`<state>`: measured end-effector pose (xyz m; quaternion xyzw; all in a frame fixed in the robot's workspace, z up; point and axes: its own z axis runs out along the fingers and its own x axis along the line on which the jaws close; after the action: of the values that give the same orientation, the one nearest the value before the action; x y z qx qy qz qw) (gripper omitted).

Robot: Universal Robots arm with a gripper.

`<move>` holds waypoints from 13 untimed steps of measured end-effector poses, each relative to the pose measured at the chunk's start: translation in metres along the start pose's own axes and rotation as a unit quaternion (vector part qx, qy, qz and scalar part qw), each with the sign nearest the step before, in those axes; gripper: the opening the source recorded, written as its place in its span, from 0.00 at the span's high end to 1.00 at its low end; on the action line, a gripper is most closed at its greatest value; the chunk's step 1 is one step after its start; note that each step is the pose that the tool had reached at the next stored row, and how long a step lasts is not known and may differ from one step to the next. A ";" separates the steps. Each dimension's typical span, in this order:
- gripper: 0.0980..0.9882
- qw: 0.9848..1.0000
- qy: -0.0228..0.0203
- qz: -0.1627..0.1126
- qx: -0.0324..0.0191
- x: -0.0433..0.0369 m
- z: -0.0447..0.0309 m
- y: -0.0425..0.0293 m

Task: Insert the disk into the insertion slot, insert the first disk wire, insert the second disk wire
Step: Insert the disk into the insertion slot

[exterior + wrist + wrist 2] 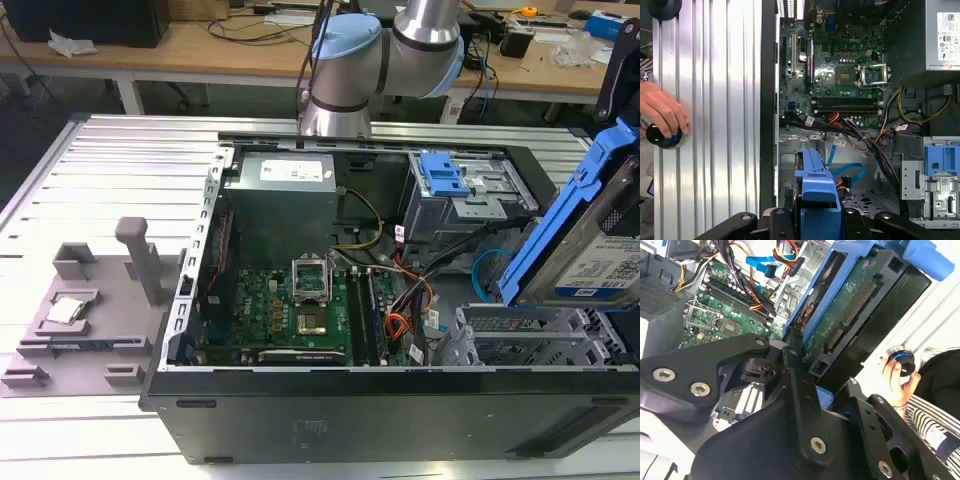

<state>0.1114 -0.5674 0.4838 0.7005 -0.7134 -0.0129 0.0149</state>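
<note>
The pincer (816,218) is clamping the disk (598,262), holding it tilted, with the insertion slot (530,338) lying just below the pincer

One disk (592,255), one open computer case (350,412), one motherboard (275,315), one power supply (285,190), one light blue cable (760,262), one smaller blue bracket (443,175), one hand (660,107), one knob (659,136).

Blue plastic frames the disk (598,266); the table (100,165) is ribbed matt metal
</note>
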 end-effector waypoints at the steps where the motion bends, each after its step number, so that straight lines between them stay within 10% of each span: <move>1: 0.70 1.000 0.000 0.000 0.000 0.0000 0.0026 0.0002; 13: 0.70 1.000 0.000 0.000 0.000 0.0000 0.0185 -0.0002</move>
<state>0.1108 -0.5674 0.4654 0.7005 -0.7133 -0.0131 0.0152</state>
